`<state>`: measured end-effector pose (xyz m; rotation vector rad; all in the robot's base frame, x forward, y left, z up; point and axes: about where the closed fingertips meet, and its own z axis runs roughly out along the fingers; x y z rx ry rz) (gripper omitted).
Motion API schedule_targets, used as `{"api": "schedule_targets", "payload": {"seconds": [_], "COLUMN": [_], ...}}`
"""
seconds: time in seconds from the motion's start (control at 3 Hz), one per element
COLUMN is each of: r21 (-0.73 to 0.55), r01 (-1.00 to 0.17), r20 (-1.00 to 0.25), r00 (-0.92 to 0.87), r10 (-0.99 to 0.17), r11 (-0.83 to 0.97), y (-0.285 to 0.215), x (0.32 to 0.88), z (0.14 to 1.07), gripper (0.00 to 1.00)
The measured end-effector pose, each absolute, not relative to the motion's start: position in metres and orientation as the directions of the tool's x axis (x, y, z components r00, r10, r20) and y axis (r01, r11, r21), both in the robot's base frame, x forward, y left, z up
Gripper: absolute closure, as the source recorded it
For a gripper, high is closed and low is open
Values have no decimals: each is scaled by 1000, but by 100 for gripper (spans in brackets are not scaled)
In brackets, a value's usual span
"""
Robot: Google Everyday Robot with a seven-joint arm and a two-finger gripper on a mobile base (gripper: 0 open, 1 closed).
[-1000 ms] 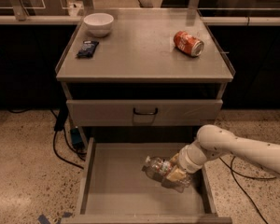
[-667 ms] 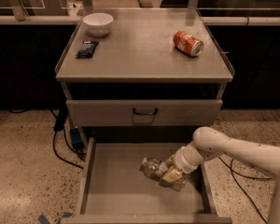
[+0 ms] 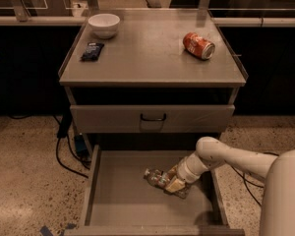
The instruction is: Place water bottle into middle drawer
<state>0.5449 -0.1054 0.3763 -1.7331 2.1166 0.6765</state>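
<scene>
The water bottle (image 3: 156, 178), clear and crinkled with a coloured label band, lies low inside the open middle drawer (image 3: 118, 200), towards its right half, cap end pointing left. My gripper (image 3: 173, 183) reaches down into the drawer from the right and is shut on the bottle's right end. My white arm (image 3: 226, 156) comes in over the drawer's right wall. Whether the bottle rests on the drawer floor I cannot tell.
On the cabinet top stand a white bowl (image 3: 103, 24), a dark snack packet (image 3: 92, 50) and a red soda can (image 3: 198, 45) lying on its side. A closed drawer front with a black handle (image 3: 153, 117) sits above. Cables (image 3: 64, 146) lie on the floor left.
My gripper and the bottle have moved left and slightly lower inside the drawer. The things on the cabinet top have not moved.
</scene>
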Motion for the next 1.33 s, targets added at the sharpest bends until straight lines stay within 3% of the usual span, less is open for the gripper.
{"api": "schedule_targets", "payload": {"seconds": [0.33,1.33], "r21": [156,156], "r01": [-976,-976], "r20": [-526,-526], "r00": [-211,-211], "r10": [-824,-824], "r11": [151,151], "y": [-105,-105], "x": [545,545], "z": [376,376], "gripper": [86,16]}}
